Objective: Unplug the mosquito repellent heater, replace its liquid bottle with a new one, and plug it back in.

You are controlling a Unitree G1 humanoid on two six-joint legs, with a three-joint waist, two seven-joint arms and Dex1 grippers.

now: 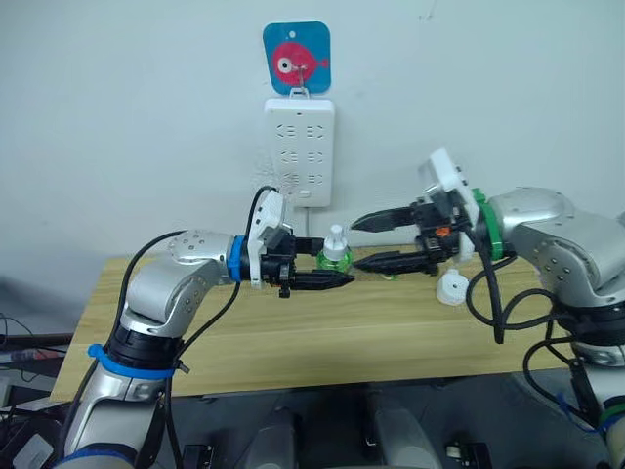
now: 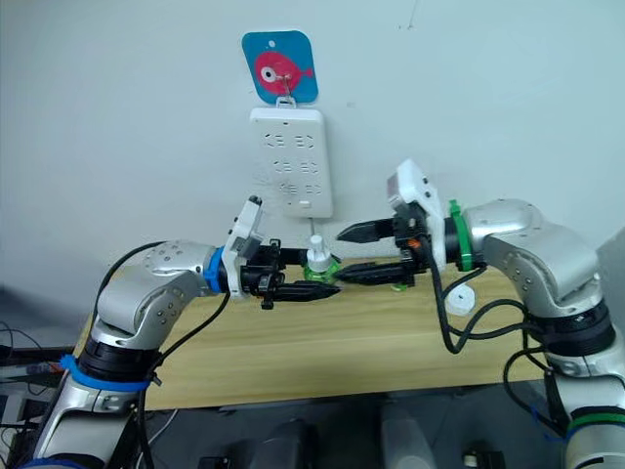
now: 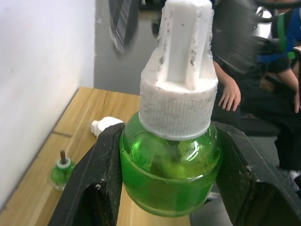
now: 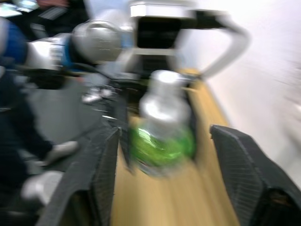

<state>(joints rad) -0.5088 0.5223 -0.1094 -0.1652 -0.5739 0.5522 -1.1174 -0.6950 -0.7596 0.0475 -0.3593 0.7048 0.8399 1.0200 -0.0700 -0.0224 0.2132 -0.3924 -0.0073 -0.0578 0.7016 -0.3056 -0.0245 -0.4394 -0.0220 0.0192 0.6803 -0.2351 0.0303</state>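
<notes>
From the head, the left arm reaches in from the left with its forearm level above the bench (image 1: 293, 337). The left claw (image 1: 330, 280) is clamped around a green bottle (image 1: 335, 252) with a white cap, holding it upright near the far edge. The right arm comes in from the right, elbow bent, forearm level, and the right claw (image 1: 376, 241) points left at the bottle with its fingers spread wide, one above the other. The white heater (image 1: 452, 288) lies on the bench at the right, beneath the right forearm and well apart from the power strip (image 1: 300, 151) hanging on the wall under a blue fish hook (image 1: 297, 57).

The left wrist camera shows the bottle (image 3: 170, 165) gripped between the two black fingers (image 3: 96, 188), pressed on both sides. A second small green bottle (image 3: 61, 172) with a brown wick stands by the wall, and the heater (image 3: 106, 125) lies beyond it. A person sits past the bench's end.

In the right wrist camera the right claw's fingers (image 4: 101, 169) stand wide open either side of the held bottle (image 4: 162, 136), not touching it.
</notes>
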